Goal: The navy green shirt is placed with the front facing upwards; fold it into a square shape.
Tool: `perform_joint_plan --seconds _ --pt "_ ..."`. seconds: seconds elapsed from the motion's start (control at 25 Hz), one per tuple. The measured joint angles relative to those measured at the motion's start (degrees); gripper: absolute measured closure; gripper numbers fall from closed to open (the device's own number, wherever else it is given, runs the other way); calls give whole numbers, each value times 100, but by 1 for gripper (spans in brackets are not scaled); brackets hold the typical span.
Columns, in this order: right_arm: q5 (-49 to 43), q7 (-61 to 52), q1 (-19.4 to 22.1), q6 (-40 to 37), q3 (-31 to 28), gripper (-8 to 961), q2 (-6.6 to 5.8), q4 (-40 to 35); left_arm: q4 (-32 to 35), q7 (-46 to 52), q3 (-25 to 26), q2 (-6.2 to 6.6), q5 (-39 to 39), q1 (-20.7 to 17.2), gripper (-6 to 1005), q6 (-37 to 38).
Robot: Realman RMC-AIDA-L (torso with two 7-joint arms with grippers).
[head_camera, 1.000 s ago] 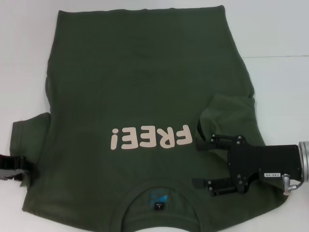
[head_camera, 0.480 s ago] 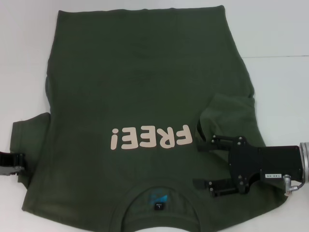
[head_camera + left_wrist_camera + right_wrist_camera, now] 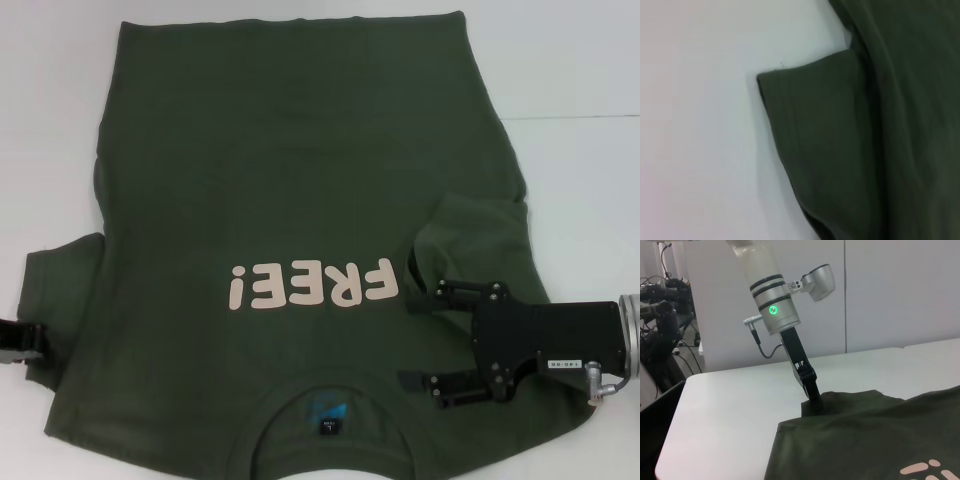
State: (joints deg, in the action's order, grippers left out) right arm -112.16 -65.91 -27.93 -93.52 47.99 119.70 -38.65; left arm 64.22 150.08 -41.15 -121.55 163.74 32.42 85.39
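The navy green shirt (image 3: 290,160) lies flat on the white table, front up, collar nearest me. Its pale "FREE!" lettering (image 3: 310,285) reads upside down, and the neck label (image 3: 329,427) shows inside the collar. The right sleeve (image 3: 470,235) is turned in over the body. My right gripper (image 3: 404,340) is open above the right shoulder, fingers pointing toward the lettering, with only flat cloth under them. The left sleeve (image 3: 65,280) lies spread out. My left gripper (image 3: 18,341) is at that sleeve's outer edge; in the right wrist view the left gripper (image 3: 812,390) touches the sleeve corner.
Bare white table (image 3: 580,80) surrounds the shirt on the far, left and right sides. The left wrist view shows the left sleeve (image 3: 815,140) on the tabletop. Beyond the table's left side, the right wrist view shows dark equipment (image 3: 660,315) and a wall.
My left gripper has closed on the sleeve edge. The shirt and the right gripper have stayed put.
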Motion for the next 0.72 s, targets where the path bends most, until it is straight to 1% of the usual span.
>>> perform_joint_plan --seconds 0.08,0.2,0.48,0.64,0.72 --pt "4 0 -1 6 0 36 0 1 120 -16 -108 0 2 -88 963 -45" --pt "10 4 -2 22 0 36 1 3 249 -18 -122 15 5 -196 962 -104" --pt "25 1 -2 38 -12 36 8 7 531 -24 6 49 9 -402 962 -421" --pt "28 -8 2 17 -40 36 9 7 561 -46 130 60 9 -423 962 -627" --pt "29 -9 6 16 -42 36 9 10 563 -71 206 66 9 -436 962 -857"
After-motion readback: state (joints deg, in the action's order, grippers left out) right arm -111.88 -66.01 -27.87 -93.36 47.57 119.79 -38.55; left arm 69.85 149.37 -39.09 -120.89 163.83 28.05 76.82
